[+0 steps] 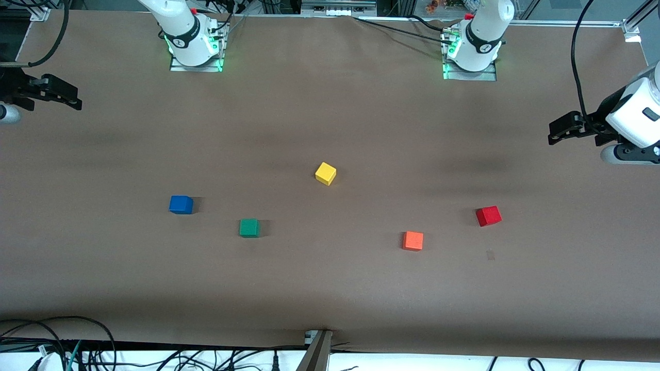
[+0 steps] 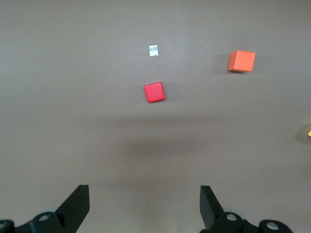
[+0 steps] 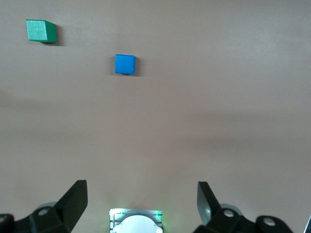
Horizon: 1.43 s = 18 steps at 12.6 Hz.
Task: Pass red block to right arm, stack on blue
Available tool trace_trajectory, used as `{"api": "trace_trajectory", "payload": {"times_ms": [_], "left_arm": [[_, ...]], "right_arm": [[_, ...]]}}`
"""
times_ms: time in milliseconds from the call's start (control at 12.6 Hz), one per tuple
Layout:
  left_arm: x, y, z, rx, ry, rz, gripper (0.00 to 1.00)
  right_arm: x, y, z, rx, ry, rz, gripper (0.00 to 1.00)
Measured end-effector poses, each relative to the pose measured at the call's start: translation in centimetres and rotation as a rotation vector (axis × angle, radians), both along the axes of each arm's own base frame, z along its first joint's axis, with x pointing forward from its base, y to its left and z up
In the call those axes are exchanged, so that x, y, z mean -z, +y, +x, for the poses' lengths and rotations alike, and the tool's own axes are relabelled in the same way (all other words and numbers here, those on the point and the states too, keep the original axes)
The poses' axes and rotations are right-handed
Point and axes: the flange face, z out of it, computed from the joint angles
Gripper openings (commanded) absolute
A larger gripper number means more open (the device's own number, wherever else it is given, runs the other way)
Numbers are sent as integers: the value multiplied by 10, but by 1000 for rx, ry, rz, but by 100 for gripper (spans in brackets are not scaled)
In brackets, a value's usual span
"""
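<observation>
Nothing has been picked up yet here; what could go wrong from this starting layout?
The left gripper, open, could take the orange cube lying near the red block. The right gripper, open, might stack on the green cube beside the blue cube. The mid-air handover could drop the block.

Table [image 1: 330, 288]: matt brown paper-like covering, smooth. Small bright red cube [image 1: 488, 216], small blue cube [image 1: 181, 204]: smooth painted, slight sheen.

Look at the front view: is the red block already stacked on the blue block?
No: the red block sits on the table, apart from the blue block.
</observation>
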Motion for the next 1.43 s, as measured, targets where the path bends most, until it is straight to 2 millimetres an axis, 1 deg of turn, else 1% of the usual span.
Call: {"api": "trace_trajectory", "payload": {"times_ms": [159, 398, 1433], "left_arm": [[-2, -1, -2, 2, 1, 1, 100], [-5, -2, -3, 4, -4, 1, 100], [-4, 1, -3, -3, -2, 2, 100]], "right_arm": [[-1, -1, 4, 3, -26, -1, 100], [-1, -1, 5, 4, -29, -1, 100], [0, -1, 4, 8, -24, -1, 100]]}}
